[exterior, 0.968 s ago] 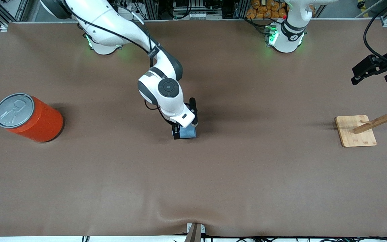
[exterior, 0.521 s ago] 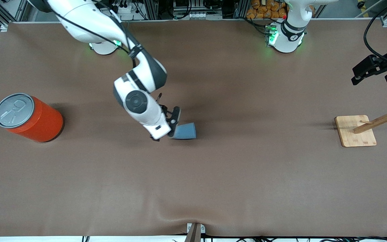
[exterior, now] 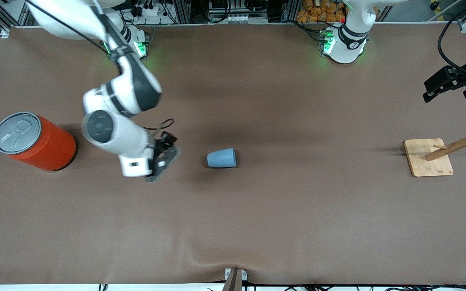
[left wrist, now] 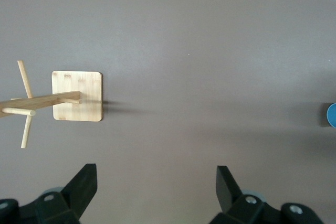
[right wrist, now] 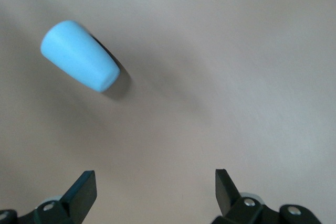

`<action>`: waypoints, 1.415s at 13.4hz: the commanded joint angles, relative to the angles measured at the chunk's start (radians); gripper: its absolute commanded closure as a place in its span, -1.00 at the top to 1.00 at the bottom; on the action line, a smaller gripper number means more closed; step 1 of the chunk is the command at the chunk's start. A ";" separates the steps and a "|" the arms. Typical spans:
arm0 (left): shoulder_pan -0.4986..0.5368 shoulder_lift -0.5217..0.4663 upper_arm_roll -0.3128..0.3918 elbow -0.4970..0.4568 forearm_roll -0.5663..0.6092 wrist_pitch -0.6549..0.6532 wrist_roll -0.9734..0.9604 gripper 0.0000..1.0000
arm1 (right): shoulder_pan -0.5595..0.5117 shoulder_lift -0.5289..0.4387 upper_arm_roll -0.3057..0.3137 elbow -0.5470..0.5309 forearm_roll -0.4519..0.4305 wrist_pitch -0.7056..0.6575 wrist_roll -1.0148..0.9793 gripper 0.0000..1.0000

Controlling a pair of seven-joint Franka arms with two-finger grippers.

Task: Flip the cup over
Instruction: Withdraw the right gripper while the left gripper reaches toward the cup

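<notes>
The light blue cup [exterior: 221, 158] lies on its side in the middle of the table, its wide mouth toward the left arm's end. The right wrist view shows the cup [right wrist: 80, 62] free on the brown cloth, with its narrow closed end visible. My right gripper [exterior: 163, 161] hangs open and empty above the cloth, between the cup and the orange can; its fingers [right wrist: 84, 190] hold nothing. My left gripper [exterior: 435, 89] waits open in the air at the left arm's end, and the cup's rim [left wrist: 332, 115] just shows at the edge of its wrist view.
A large orange can [exterior: 34, 141] with a grey pull-tab lid stands at the right arm's end. A wooden peg rack on a square base [exterior: 428, 157] stands at the left arm's end, below the left gripper [left wrist: 156, 184]. Brown cloth covers the table.
My right gripper has left the cup and swung toward the orange can, rising as it went. The cup has stayed where it lay. The left arm has not moved.
</notes>
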 commanded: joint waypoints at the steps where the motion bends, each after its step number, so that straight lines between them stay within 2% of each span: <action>1: -0.002 -0.003 -0.003 -0.015 -0.044 -0.012 0.014 1.00 | -0.130 -0.081 0.012 -0.032 0.098 -0.092 0.020 1.00; 3: -0.007 0.031 -0.003 -0.016 -0.087 -0.012 0.008 1.00 | -0.173 -0.138 -0.010 -0.032 0.097 -0.172 0.093 1.00; 6: -0.033 0.121 -0.029 -0.016 -0.174 0.007 0.002 1.00 | -0.230 -0.265 -0.030 -0.043 0.077 -0.393 0.282 1.00; 9: -0.035 0.225 -0.060 -0.015 -0.297 0.054 -0.001 1.00 | -0.233 -0.373 -0.050 -0.040 -0.007 -0.442 0.339 1.00; 14: -0.099 0.374 -0.061 -0.016 -0.504 0.231 -0.001 1.00 | -0.181 -0.381 -0.229 0.054 -0.004 -0.442 0.339 1.00; 16: -0.105 0.443 -0.061 -0.016 -0.657 0.290 -0.001 1.00 | -0.159 -0.402 -0.255 0.071 -0.009 -0.455 0.360 1.00; 19: -0.108 0.500 -0.061 -0.018 -0.807 0.323 -0.001 1.00 | -0.123 -0.405 -0.260 0.118 -0.009 -0.542 0.513 1.00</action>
